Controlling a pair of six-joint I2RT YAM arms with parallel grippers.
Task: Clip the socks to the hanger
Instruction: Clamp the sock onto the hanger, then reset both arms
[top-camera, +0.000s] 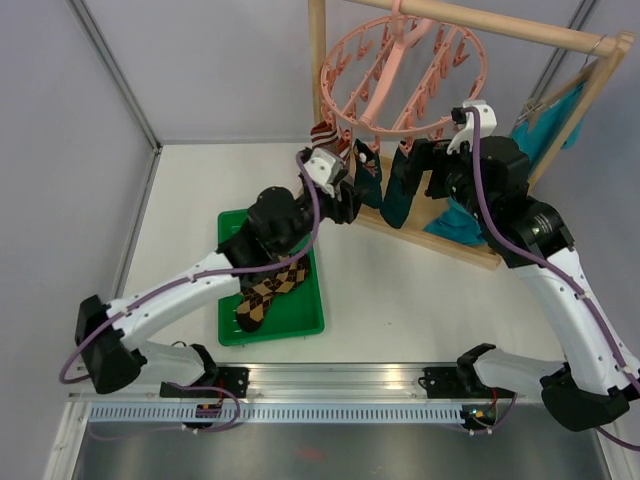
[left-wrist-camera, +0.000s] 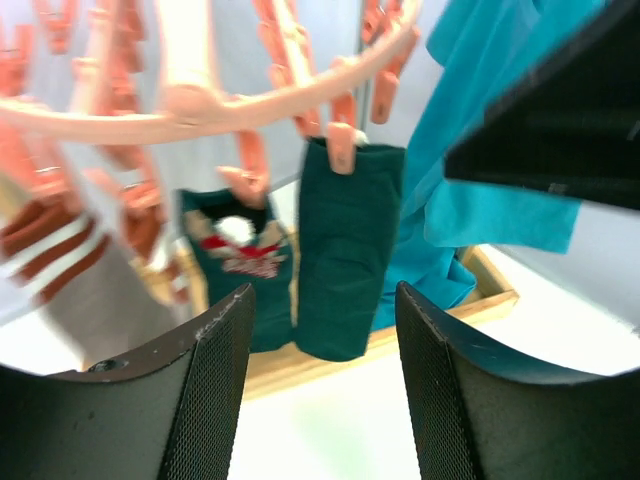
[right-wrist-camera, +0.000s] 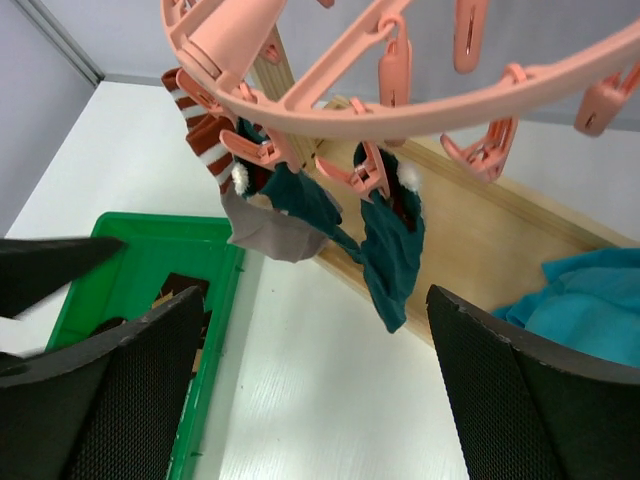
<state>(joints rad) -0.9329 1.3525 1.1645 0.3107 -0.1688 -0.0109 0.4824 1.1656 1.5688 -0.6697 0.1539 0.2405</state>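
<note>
Found pink round drying hanger (top-camera: 325, 85) hung from the top bar of a wooden rail frame (top-camera: 318, 40) standing toward the far right corner of the tabletop (top-camera: 400, 300). Counted three socks pegged along the near rim of its ring, each hanging free below its clip. Logged grey-brown sock with red-and-white striped cuff (top-camera: 322, 135) at the left end of the row. Logged next to it, in the left wrist view, dark teal sock with red-white motif (left-wrist-camera: 235, 260). Logged beside that a second dark teal sock (left-wrist-camera: 345, 260) showing a plain face, top edge bitten by a pink peg (left-wrist-camera: 343, 145). Located brown-black argyle sock (top-camera: 268, 290) unclipped, lying in a green tray (top-camera: 300, 328) left of centre on the tabletop, toward the near edge, partly under the left arm. Noted large bright teal cloth (top-camera: 558, 118) draped on the frame at the right, with more of it down on the frame's base.

Checked left gripper (top-camera: 350, 195): raised under the near left part of the ring, just beside the hanging socks. Fingers (left-wrist-camera: 215, 400) parted to a fair gap, nothing held; dark teal socks seen beyond the tips. Checked right gripper (top-camera: 425, 160): raised under the near right part of the ring, close to the second dark teal sock. Fingers (right-wrist-camera: 530, 400) spread wide, nothing held. Could not tell from the top view whether either gripper brushes a sock.
</note>
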